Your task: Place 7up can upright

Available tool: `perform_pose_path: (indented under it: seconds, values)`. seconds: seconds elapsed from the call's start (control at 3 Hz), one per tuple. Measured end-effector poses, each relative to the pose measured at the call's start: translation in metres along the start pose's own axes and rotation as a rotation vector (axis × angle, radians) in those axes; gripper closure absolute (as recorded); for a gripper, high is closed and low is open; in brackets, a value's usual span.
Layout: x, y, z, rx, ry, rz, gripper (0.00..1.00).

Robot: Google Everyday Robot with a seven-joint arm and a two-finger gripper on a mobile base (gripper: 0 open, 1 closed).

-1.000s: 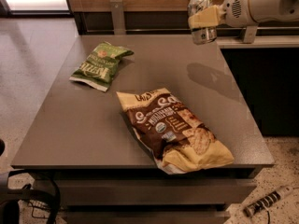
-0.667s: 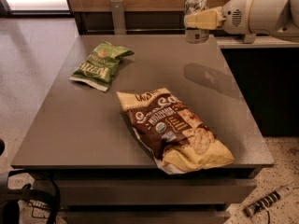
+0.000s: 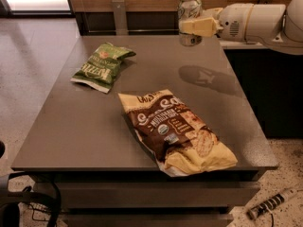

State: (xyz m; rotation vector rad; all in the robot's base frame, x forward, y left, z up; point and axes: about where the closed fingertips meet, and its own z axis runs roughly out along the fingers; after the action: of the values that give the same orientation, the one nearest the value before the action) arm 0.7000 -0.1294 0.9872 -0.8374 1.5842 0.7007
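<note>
The 7up can point(image 3: 190, 8) is a small silvery can with green marks, held upright above the far right part of the grey table point(image 3: 94, 126). My gripper point(image 3: 193, 26) comes in from the right on a white arm and is shut on the can around its middle. The can's bottom end hangs well above the tabletop near the far edge; its shadow falls on the table below and to the right. The yellowish fingers point(image 3: 201, 26) cover the can's middle.
A green chip bag point(image 3: 102, 65) lies at the table's far left. A brown and yellow snack bag point(image 3: 177, 131) lies near the front right edge. A wooden wall and dark counter stand behind and to the right. Cables lie on the floor.
The arm has moved left with the can, and the can has gone from tilted to upright, a little lower toward the table.
</note>
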Motion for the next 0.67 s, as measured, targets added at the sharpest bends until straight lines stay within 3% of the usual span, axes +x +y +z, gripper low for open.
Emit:
perform_pose_path:
  seconds: [0.67]
  values:
    - [0.018,0.005,0.027,0.008,0.001,0.001,1.00]
